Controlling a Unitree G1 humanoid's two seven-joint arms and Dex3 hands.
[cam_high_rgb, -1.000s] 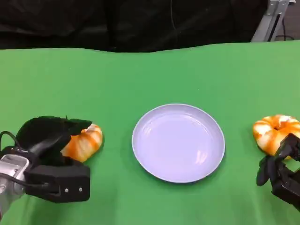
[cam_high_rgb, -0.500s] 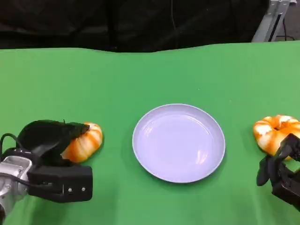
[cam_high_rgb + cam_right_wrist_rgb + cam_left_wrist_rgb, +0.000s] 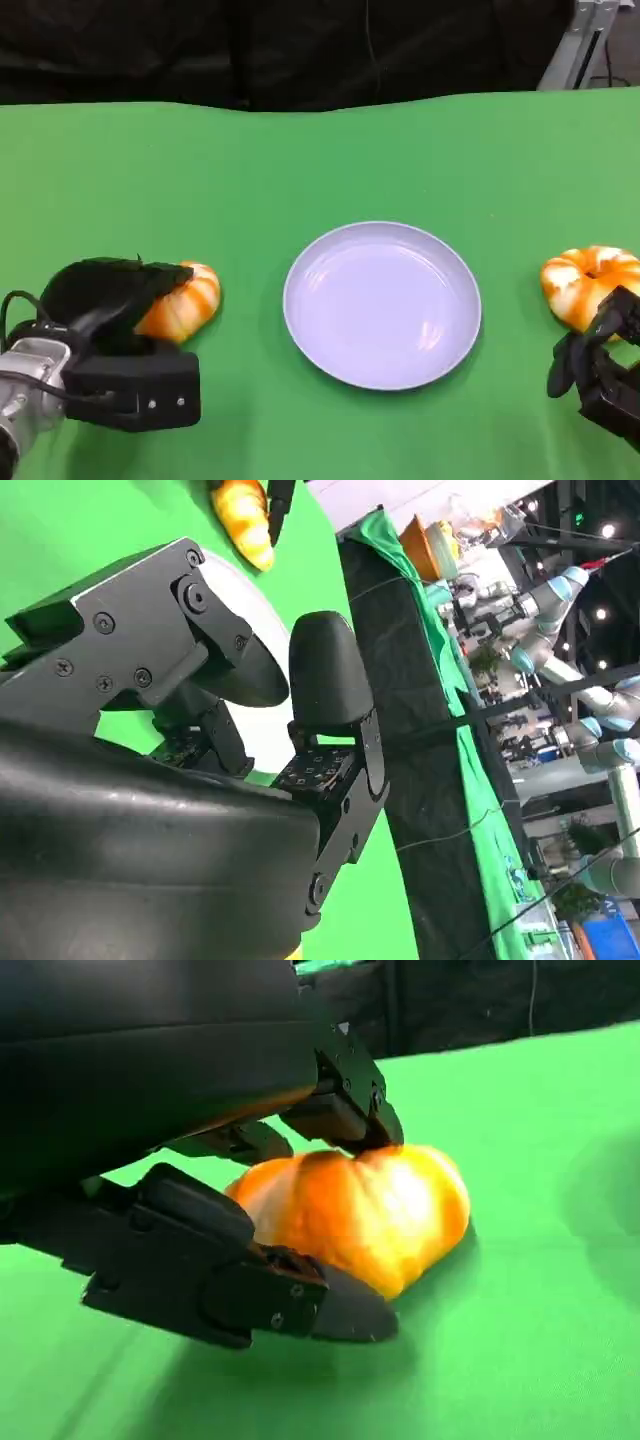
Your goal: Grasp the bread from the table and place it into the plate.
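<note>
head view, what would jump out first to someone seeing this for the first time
The white plate sits bare in the middle of the green table, flanked by two orange-and-white breads. The left bread lies under the fingers of the left hand; the left wrist view shows fingers above and below it. The right bread lies just beyond the right hand.

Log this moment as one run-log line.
phase: grasping | left hand: fingers around left bread, on table | right hand: beside right bread, empty | plate: empty
</note>
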